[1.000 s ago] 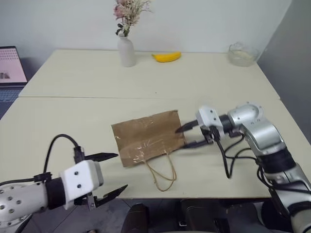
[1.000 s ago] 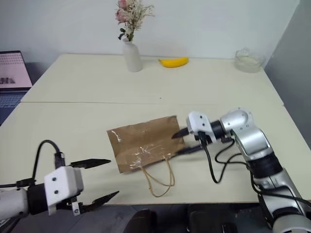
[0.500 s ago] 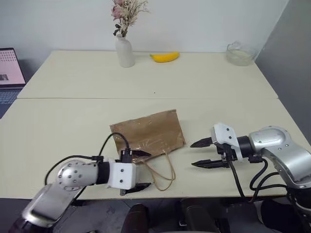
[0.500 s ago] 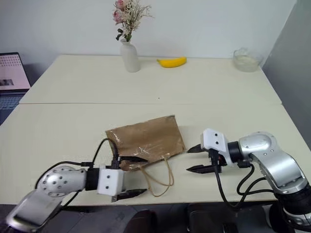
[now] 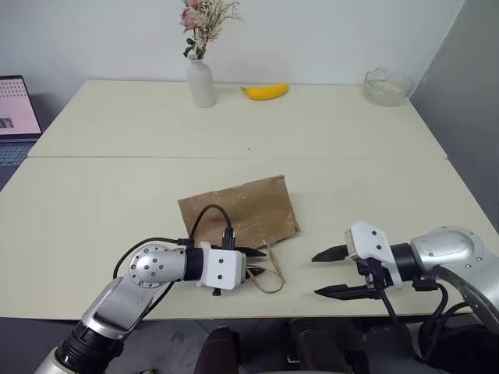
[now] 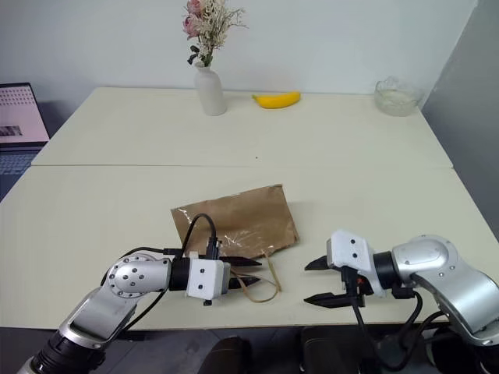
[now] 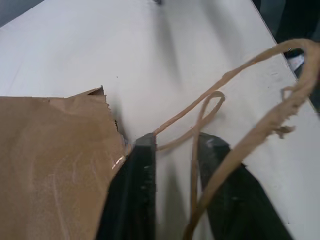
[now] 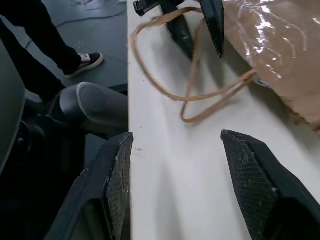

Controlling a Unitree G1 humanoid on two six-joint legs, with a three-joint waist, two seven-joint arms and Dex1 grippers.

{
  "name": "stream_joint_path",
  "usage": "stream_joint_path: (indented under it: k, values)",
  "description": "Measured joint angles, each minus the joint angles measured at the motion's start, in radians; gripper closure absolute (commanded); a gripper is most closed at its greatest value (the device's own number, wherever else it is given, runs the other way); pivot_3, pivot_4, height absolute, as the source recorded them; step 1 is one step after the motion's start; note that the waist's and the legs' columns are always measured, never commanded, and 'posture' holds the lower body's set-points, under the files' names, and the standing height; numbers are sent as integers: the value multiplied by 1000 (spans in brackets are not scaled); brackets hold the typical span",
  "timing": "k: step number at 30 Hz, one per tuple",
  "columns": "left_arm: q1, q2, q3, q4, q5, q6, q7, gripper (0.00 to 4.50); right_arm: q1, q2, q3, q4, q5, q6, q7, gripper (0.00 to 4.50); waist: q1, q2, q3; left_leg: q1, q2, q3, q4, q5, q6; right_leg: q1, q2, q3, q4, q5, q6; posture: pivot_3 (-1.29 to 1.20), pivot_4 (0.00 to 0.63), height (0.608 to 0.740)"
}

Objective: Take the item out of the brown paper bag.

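Nearest, our left gripper [image 5: 253, 262] sits at the bag's open edge, fingers [image 7: 141, 190] drawn narrow with a thin tan handle loop [image 5: 267, 274] threaded between them; whether the loop is truly pinched we cannot tell. Our right gripper [image 5: 329, 273] hangs just off the bag's near right corner, jaws spread wide, empty, pointing toward the handles. The brown paper bag [image 5: 238, 216] lies flat, creased kraft with a glossy taped patch, long axis across the table, mouth toward us. The item is unseen, presumably inside. The left arm is nearer. Farther off: a white vase [image 5: 201, 84], a curved banana [image 5: 265, 91], a glass bowl [image 5: 384, 86].
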Motion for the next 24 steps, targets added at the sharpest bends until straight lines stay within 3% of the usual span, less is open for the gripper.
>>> stream_joint_path:
  k: [11, 19, 24]
  values:
    - [17, 20, 41, -83, -77, 153, 12, 4481, -36, 151, 163, 35, -41, 6, -157, 1556, -1, 0, 0, 0, -1, 0, 0, 0, 0, 0, 0, 0, 0, 0, 0, 0, 150, 740]
    - [62, 67, 53, -115, -143, 210, -33, 4481, -38, 130, 177, 35, -39, 9, -171, 1556, 0, 0, 0, 0, -1, 0, 0, 0, 0, 0, 0, 0, 0, 0, 0, 0, 150, 740]
    - [59, 91, 55, -119, -148, 198, -58, 3356, -27, 107, 173, 35, -30, 19, -170, 1556, 0, 0, 0, 0, 0, -1, 0, 0, 0, 0, 0, 0, 0, 0, 0, 0, 150, 740]
